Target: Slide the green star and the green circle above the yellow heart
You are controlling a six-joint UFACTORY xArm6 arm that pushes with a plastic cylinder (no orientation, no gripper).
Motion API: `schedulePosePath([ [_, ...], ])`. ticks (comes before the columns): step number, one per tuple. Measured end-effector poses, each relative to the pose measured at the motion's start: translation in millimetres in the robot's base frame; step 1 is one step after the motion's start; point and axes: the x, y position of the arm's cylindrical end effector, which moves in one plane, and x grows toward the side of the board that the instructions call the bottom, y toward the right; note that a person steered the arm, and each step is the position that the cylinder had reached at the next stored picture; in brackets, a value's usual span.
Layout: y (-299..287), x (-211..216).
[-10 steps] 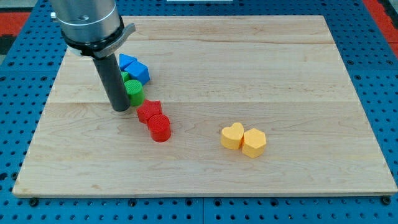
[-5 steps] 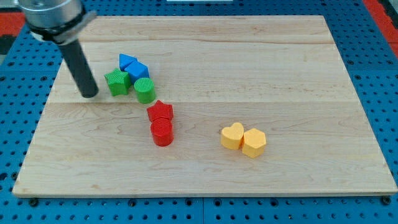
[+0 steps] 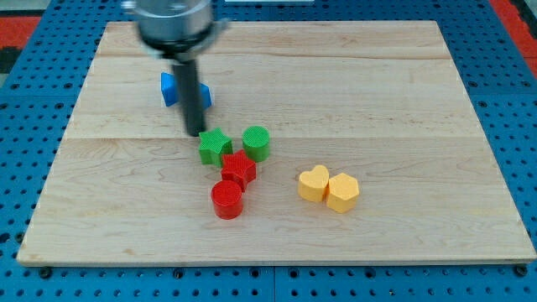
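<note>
The green star (image 3: 215, 147) lies left of centre on the wooden board (image 3: 377, 92). The green circle (image 3: 256, 143) stands just to its right. The yellow heart (image 3: 315, 183) lies lower right of them, touching a second yellow block (image 3: 342, 192) on its right. My tip (image 3: 195, 132) is just up-left of the green star, close to it. The rod runs up to the arm's grey body (image 3: 172, 17) at the view's top.
A red star (image 3: 238, 169) sits right below the green star, and a red circle (image 3: 227, 200) lies below that. Two blue blocks (image 3: 174, 89) lie behind the rod, partly hidden. A blue pegboard (image 3: 33, 101) surrounds the board.
The rod moved from the left side to above the green blocks. The green star and green circle slid down-right, away from the blue blocks. The red blocks shifted slightly down-right.
</note>
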Motion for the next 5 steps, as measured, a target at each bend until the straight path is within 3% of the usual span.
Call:
schedulePosePath([
  [1,5,26],
  [2,93,37],
  [4,126,22],
  [5,177,24],
])
